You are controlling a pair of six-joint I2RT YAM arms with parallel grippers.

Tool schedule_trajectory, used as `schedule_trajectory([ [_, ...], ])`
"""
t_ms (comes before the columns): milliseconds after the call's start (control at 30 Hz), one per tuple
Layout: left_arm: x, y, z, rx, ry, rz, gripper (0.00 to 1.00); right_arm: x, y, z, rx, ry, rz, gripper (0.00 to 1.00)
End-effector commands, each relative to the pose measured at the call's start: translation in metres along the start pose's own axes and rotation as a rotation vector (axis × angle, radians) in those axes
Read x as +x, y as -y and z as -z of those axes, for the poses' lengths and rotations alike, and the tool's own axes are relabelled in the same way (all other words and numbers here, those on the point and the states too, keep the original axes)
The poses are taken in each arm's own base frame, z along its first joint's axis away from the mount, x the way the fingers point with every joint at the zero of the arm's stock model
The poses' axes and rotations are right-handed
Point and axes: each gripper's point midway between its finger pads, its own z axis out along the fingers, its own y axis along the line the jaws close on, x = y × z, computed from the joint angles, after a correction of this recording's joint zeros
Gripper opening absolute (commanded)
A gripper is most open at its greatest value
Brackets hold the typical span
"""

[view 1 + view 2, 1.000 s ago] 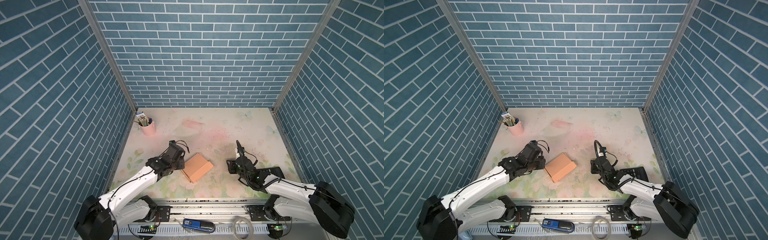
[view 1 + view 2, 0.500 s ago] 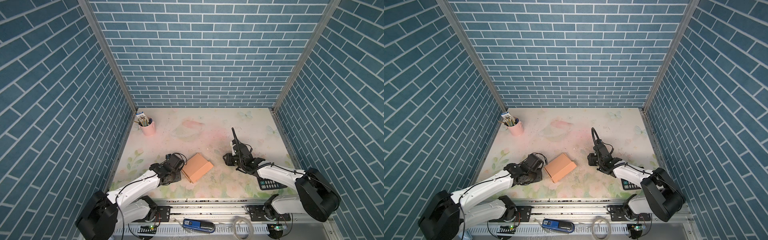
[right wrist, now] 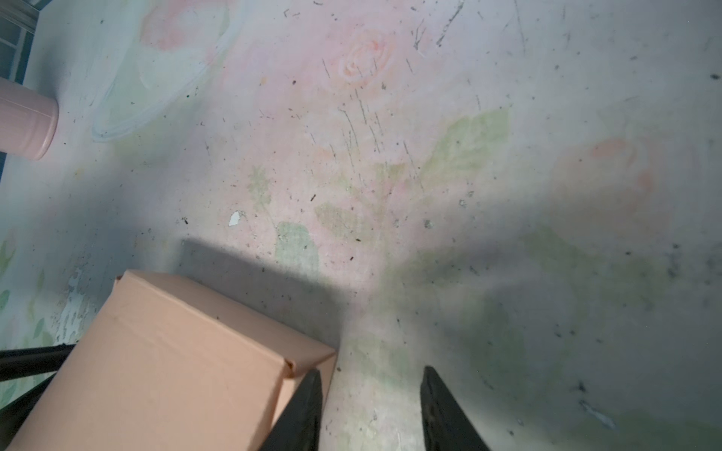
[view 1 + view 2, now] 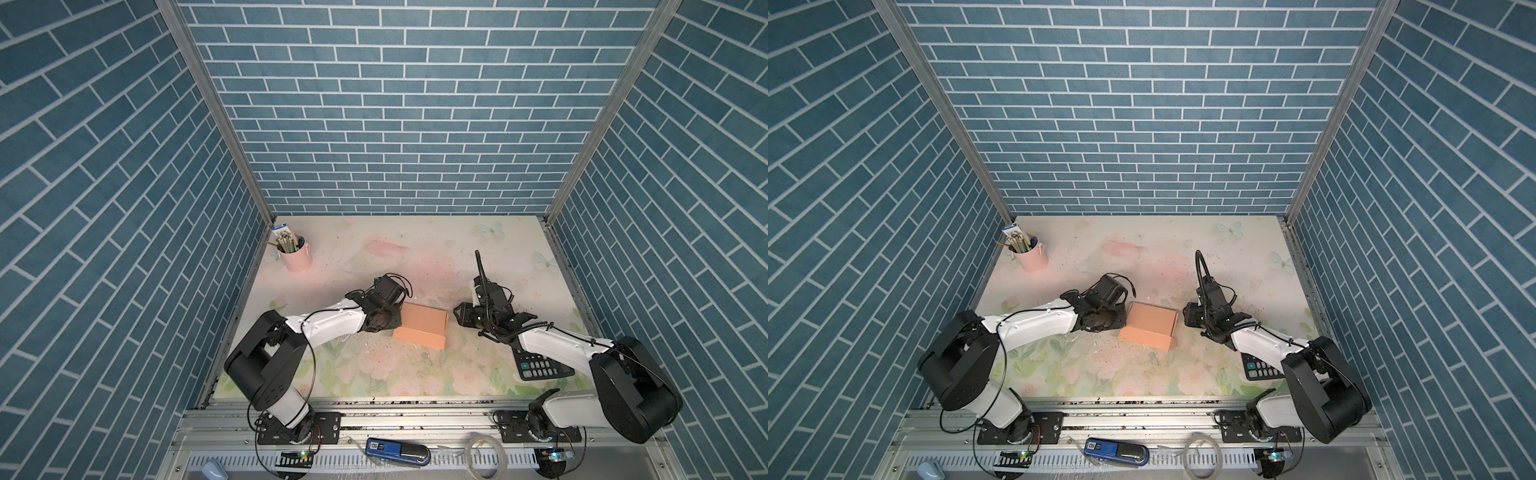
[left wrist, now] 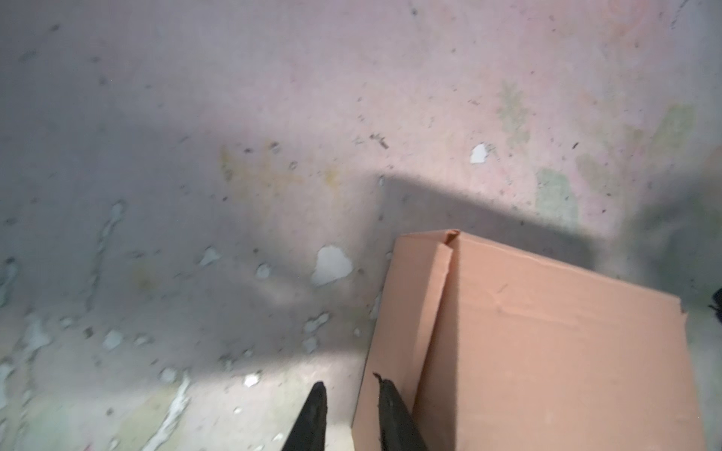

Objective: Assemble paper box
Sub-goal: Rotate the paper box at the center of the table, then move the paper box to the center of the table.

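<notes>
Partly hidden calculator point(image 4: 540, 368) under right arm point(image 4: 557, 343), paper box point(image 4: 422, 330) folded

Floral table mat point(image 4: 419, 249): scuffed, surface chipped. Pink cup point(image 4: 297, 262) of pencils point(image 4: 286, 244) stands upright at 10 o'clock. Black calculator point(image 4: 540, 369) lies at 4 o'clock, partly hidden. Blue device point(image 4: 397, 447) and clear tubing coil point(image 4: 484, 450) lie beyond the mat at 6 o'clock.
</notes>
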Motion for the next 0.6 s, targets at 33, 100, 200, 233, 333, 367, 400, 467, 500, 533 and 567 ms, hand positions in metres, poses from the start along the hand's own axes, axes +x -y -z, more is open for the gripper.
schedule_trajectory([
  [33,0.007,0.001,-0.004,0.001,-0.022,-0.039,0.27,0.02,0.013,0.006,0.03,-0.048,-0.032,0.42],
  [100,0.011,-0.004,-0.004,-0.009,-0.026,-0.044,0.27,0.026,0.02,0.007,0.051,-0.051,-0.055,0.42],
  [200,0.014,-0.009,-0.003,-0.02,-0.026,-0.048,0.27,0.033,0.026,0.01,0.076,-0.06,-0.079,0.41],
  [233,0.015,-0.009,-0.004,-0.02,-0.027,-0.051,0.27,0.036,0.027,0.011,0.083,-0.071,-0.085,0.41],
  [333,0.015,-0.009,-0.007,-0.019,-0.033,-0.057,0.27,0.042,0.023,0.01,0.084,-0.092,-0.083,0.41],
  [367,0.015,-0.008,-0.008,-0.02,-0.034,-0.06,0.27,0.045,0.021,0.008,0.084,-0.098,-0.08,0.41],
  [400,0.014,-0.007,-0.009,-0.019,-0.034,-0.063,0.27,0.045,0.017,0.007,0.077,-0.1,-0.076,0.41],
  [467,0.013,-0.004,-0.01,-0.009,-0.033,-0.065,0.27,0.047,0.01,0.003,0.071,-0.111,-0.065,0.41],
  [500,0.012,-0.002,-0.011,-0.002,-0.035,-0.066,0.27,0.047,0.005,0.001,0.066,-0.114,-0.06,0.41],
  [533,0.012,-0.001,-0.012,0.003,-0.037,-0.064,0.27,0.048,0.001,-0.002,0.06,-0.123,-0.055,0.41],
  [567,0.011,0.001,-0.013,0.007,-0.038,-0.067,0.27,0.048,-0.002,-0.004,0.059,-0.129,-0.055,0.4],
])
